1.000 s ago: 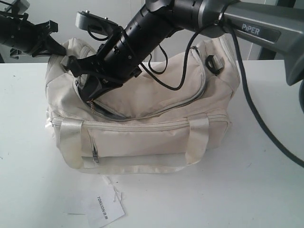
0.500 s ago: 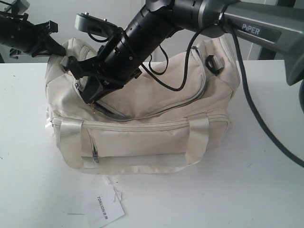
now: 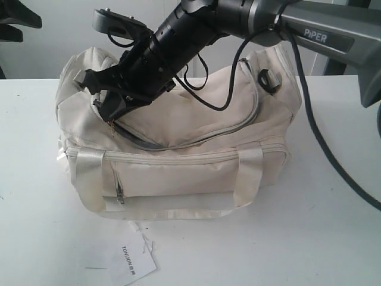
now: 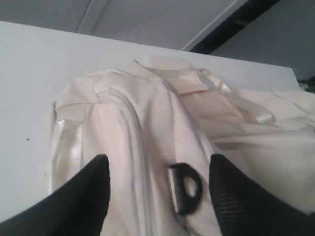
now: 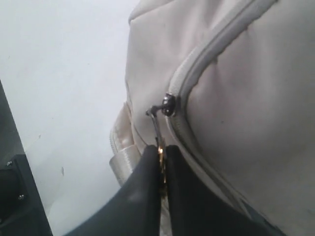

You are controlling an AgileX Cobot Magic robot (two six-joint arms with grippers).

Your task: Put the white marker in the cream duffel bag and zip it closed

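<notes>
My right tool (image 5: 161, 157) pinches the zipper pull (image 5: 158, 129), centre frame. Tugging off-line could slip it free or snag fabric of the cream duffel bag (image 5: 236, 98).

Cream duffel bag (image 3: 178, 173), upright, mostly unzipped

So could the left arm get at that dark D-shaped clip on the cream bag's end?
Probably yes: the left tool points, open, at the dark D-shaped clip on the cream fabric duffel bag, nothing between them. The right tool, shut on the metal zipper pull, is not in that path.
</notes>
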